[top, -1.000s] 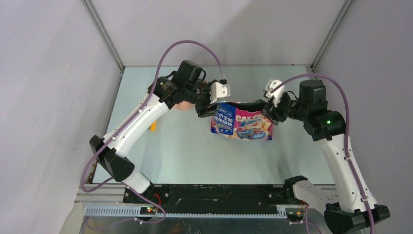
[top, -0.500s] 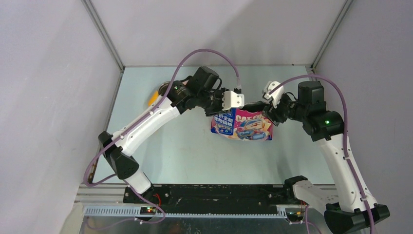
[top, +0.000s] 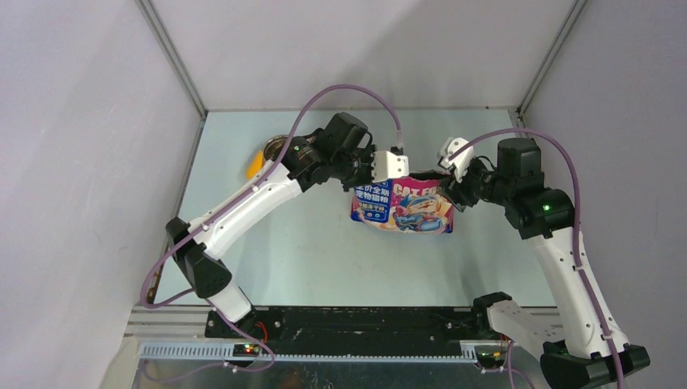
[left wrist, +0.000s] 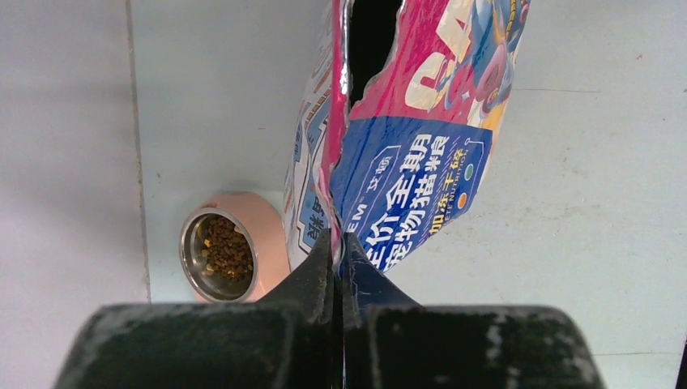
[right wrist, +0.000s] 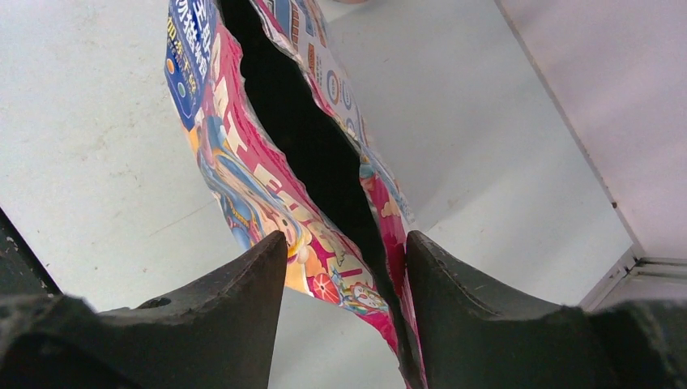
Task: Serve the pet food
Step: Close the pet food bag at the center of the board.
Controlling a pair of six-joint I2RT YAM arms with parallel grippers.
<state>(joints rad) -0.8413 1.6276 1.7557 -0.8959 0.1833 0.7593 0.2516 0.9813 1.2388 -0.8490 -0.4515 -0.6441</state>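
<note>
Since the frame one second earlier, the left arm (top: 251, 194) has swung towards the right of the top view. This uncovers a steel bowl (top: 275, 149) and a yellow scoop (top: 254, 164) at upper left. The pet food bag (top: 405, 212) has not shifted.

**Enclosure.** Plain lavender-grey walls (top: 81, 162) close the cell on three sides. Bare metal posts (top: 174, 61) stand at the two rear corners.

**Surface.** The table (top: 308, 251) is a pale grey-green sheet, matt, with faint scuffs visible in the wrist views.

**Bag.** The pet food bag sits just right of centre in the top view, printed face towards the camera. Its mouth gapes as a dark slit between the two grippers.

**Left gripper** (left wrist: 338, 247). The jaws are pressed together on the bag's rim at the blue-printed end.

**Right gripper** (right wrist: 347, 243). The jaws stand wide apart, with the other end of the bag's mouth between them. The pink seam lies close against one finger (right wrist: 421, 267); contact cannot be confirmed from this view.

**Feeder** (left wrist: 267, 219). This pink body appears at lower left of the left wrist view, beside the bag. The steel bowl in it contains brown kibble (left wrist: 224, 251).
</note>
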